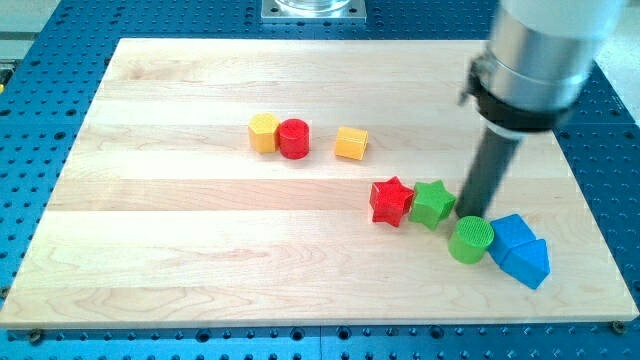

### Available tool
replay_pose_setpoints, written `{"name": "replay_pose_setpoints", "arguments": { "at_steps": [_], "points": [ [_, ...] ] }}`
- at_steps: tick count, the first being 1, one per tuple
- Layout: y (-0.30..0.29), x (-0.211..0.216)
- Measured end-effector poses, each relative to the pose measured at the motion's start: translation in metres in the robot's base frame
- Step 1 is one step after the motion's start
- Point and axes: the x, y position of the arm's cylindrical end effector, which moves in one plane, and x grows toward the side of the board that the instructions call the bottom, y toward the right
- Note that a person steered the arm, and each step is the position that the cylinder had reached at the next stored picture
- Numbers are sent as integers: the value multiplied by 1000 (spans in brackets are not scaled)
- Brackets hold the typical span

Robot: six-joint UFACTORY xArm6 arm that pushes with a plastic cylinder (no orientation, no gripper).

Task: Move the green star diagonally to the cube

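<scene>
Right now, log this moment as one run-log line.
my tip: touching the right side of the green star | red star: against its left | green cylinder: below tip | yellow cube: up-left, apart

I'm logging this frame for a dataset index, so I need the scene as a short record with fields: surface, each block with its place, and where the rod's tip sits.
surface: wooden board
my tip, just to the view's right of the green star, above the green cylinder
green star, beside the red star
green cylinder, against the blue blocks
blue blocks: two, touching, at the view's lower right
yellow cube, alone
yellow hexagonal block, touching the red cylinder
</scene>
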Motion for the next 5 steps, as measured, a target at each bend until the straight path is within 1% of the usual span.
{"name": "replay_pose_setpoints", "arguments": {
  "at_steps": [1, 2, 3, 4, 5],
  "points": [
    [-25, 25],
    [-49, 11],
    [-49, -29],
    [-49, -48],
    [-37, -41]
  ]
}}
